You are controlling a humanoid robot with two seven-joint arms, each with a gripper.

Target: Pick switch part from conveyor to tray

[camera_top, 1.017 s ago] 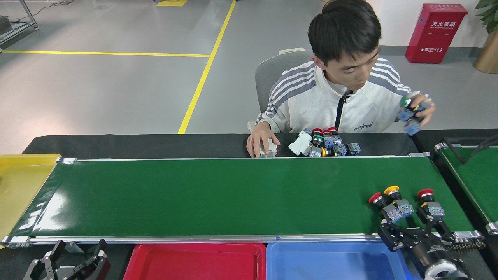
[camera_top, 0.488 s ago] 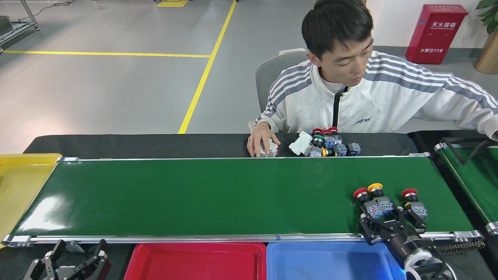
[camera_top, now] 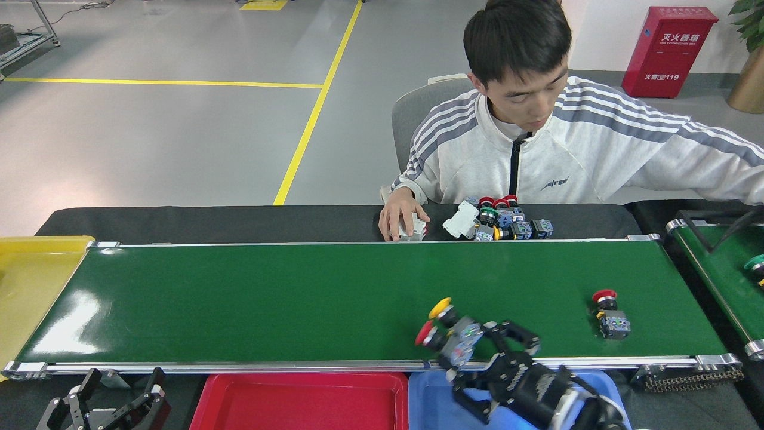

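Right gripper (camera_top: 471,352) low at the near edge of the long glossy dark-green conveyor (camera_top: 298,298), black fingers closed around a pair of grey-bodied switch parts, one with a yellow mushroom cap (camera_top: 440,307) and one with a red mushroom cap (camera_top: 425,333), the two bodies pressed together between the fingers. Held pair tilted, caps pointing left and away, over the silver near rail of the belt. Just below the wrist, a shallow blue plastic tray (camera_top: 436,400), partly covered by the arm. Directly left of it and touching, the shallow rectangular red plastic tray (camera_top: 239,406) with raised rim, nothing visible inside. Further right on the belt, well apart from the gripper, a lone red-capped switch part with a grey block base (camera_top: 609,313), resting on the green surface. Left gripper (camera_top: 113,397) at the lower left corner, below the belt's near rail, black fingers spread apart and holding nothing. At the far left end of the belt, a yellow plastic tray (camera_top: 30,280). Beyond the far rail, on the black tabletop (camera_top: 209,222), a cluster of assorted switch parts and a white breaker (camera_top: 498,221). Beside that cluster, a person's hand (camera_top: 403,218) resting on a small white part. Person in a grey-striped white jacket (camera_top: 537,155) seated behind, other arm stretched to the right. At the right edge, a smaller green belt (camera_top: 725,269) with a green-capped part (camera_top: 757,266) only partly in view.
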